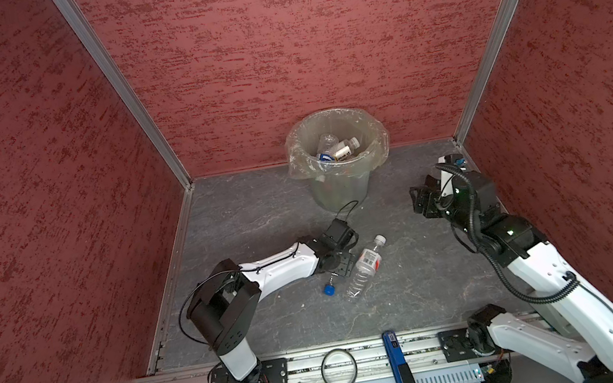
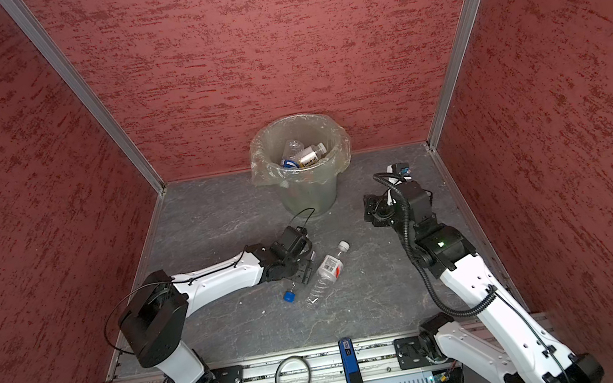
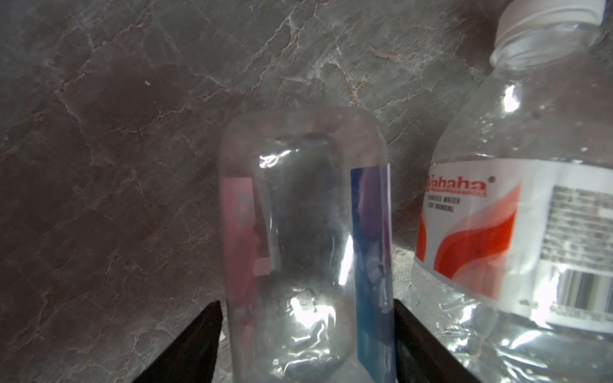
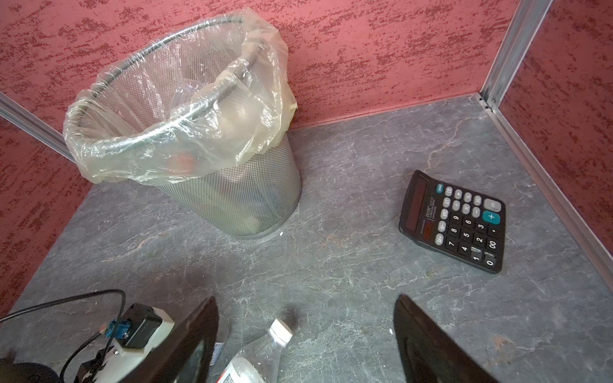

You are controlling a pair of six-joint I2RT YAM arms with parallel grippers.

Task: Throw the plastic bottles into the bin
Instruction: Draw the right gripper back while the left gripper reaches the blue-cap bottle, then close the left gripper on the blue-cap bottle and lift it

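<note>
A small clear bottle (image 3: 305, 232) with a pink and blue label lies on the grey floor, its blue cap (image 1: 329, 290) showing in both top views. My left gripper (image 3: 306, 303) is closing on it, one finger at each side. Right beside it lies a larger clear bottle (image 1: 366, 267) with a red and white label and a white cap. The bin (image 1: 340, 191), lined with a clear bag, stands by the back wall and holds several bottles (image 1: 338, 149). My right gripper (image 4: 305, 298) hangs open and empty at the right, facing the bin (image 4: 252, 199).
A black calculator (image 4: 454, 222) lies on the floor near the back right corner, hidden behind the right arm in both top views. Red walls close in three sides. A blue tool (image 1: 396, 363) and a black ring (image 1: 338, 368) rest on the front rail.
</note>
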